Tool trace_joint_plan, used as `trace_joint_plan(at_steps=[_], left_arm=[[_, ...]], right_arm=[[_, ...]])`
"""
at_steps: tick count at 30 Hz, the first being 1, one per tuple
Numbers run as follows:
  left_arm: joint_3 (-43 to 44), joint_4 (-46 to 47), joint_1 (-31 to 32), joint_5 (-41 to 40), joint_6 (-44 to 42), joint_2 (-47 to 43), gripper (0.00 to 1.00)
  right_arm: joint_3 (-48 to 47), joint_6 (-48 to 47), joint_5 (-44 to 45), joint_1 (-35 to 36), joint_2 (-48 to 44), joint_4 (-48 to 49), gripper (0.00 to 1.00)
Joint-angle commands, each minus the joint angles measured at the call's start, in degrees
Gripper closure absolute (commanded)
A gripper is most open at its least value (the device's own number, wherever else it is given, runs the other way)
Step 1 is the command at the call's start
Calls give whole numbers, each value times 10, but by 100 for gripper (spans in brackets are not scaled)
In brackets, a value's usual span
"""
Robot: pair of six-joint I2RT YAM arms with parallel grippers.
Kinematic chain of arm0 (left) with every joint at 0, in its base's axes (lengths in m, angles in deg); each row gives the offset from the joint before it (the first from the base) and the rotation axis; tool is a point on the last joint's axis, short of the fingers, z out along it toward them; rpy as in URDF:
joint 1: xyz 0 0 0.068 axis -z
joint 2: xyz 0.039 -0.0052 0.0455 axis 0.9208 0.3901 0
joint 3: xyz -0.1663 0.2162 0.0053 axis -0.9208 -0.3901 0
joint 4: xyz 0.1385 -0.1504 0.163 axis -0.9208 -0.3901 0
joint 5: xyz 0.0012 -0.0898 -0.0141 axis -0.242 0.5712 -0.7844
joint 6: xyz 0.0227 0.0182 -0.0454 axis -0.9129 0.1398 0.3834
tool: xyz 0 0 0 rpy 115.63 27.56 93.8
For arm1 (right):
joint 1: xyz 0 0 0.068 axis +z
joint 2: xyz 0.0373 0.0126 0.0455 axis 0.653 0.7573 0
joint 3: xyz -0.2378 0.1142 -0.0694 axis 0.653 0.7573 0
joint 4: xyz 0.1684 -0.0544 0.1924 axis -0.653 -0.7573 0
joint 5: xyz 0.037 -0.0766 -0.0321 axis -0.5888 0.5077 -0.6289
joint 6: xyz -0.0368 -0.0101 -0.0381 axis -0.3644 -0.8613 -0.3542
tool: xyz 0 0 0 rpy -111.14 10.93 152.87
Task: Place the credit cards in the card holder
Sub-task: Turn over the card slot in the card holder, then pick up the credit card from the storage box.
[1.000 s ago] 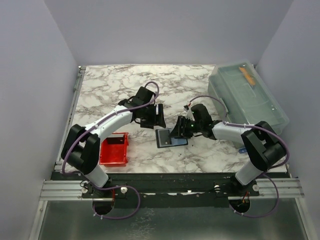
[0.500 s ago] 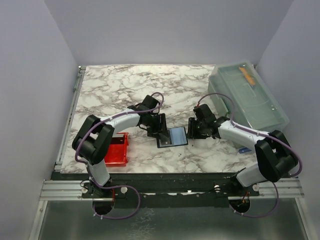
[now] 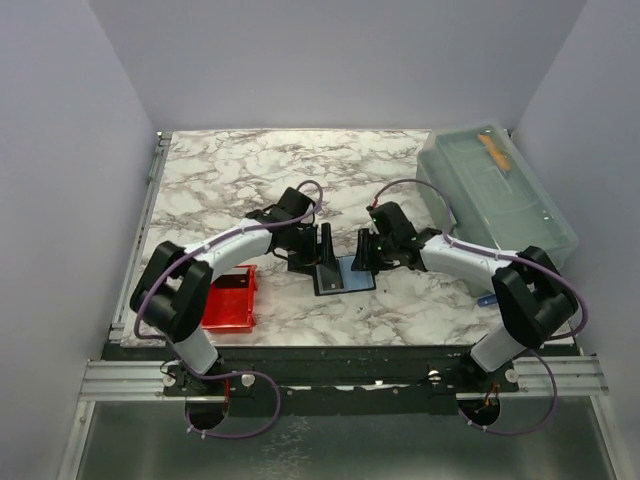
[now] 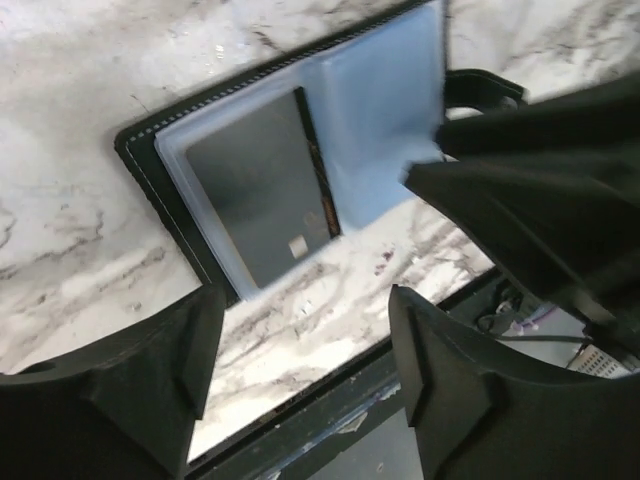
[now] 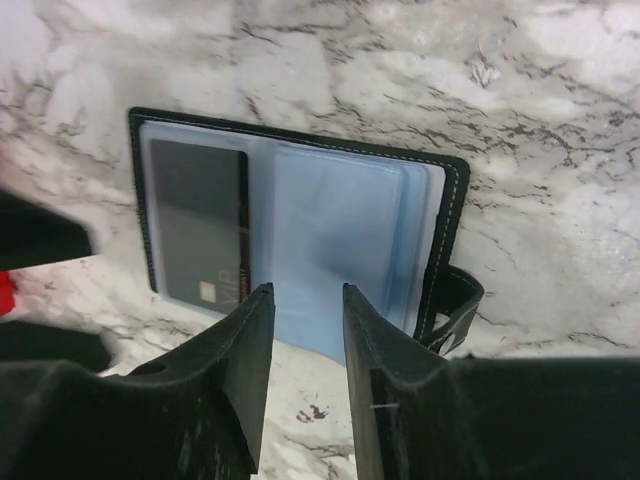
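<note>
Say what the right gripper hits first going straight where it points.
The right gripper would likely meet the pale blue page of the open card holder, directly ahead of its tips; depth is unclear.

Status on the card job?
Left gripper, right gripper open, empty, over open black folding card holder. Dark plastic card sleeved left, light blue card right. Nothing blocking.

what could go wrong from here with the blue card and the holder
1. The light blue card pokes past the edge of the card holder. A push from the right gripper might slide the open holder rather than seat the card.
2. The left gripper sits close by, so the two could bump.
</note>
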Motion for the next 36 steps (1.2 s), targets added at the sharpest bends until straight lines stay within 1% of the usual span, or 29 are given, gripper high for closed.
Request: trace_joint_plan(at_steps=[1,5,7,8,12,15,17,18,20,21,23,24,25,26,30,33,36], left_arm=[[15,-49,-15,-24,-22,-99,25],[13,-115,-56,-57,-13,-179,22],[7,-144,-92,-79,9,-220,20],[4,-158,-126,-89,24,-235,20],[6,-242,-242,-132,80,-266,18],[12,-271,-293,-159,119,-278,15],[11,-279,-307,-186,159,-284,14],[10,-285,-310,-198,182,-284,14],[0,-286,-312,-217,227,-285,12],[-7,-283,-312,-226,249,-286,11],[-28,-272,-312,-233,297,-293,11],[-41,-267,-312,-236,322,-300,11],[-55,-261,-312,-237,345,-309,11],[-69,-258,-312,-237,367,-318,9],[-111,-245,-311,-266,428,-361,8],[-132,-239,-311,-281,431,-373,8],[-154,-213,-311,-270,421,-353,8]], right_arm=[[25,20,2,2,41,30,64],[24,6,57,2,49,-19,65],[18,-12,71,2,34,-40,64],[16,-20,73,2,22,-47,62],[2,-50,89,2,-11,-43,48],[-17,-61,81,2,-17,-38,43],[-20,-62,81,2,-24,-27,39],[-19,-60,67,2,-31,-23,38],[-11,-52,72,2,-61,-17,33],[-2,-45,74,2,-74,-8,29],[23,-39,75,2,-118,20,15],[34,-38,74,2,-134,29,10],[38,-40,74,2,-146,34,6],[40,-44,74,1,-156,35,4],[27,-58,103,2,-170,15,3],[24,-61,105,2,-174,5,3],[31,-63,92,1,-178,11,2]])
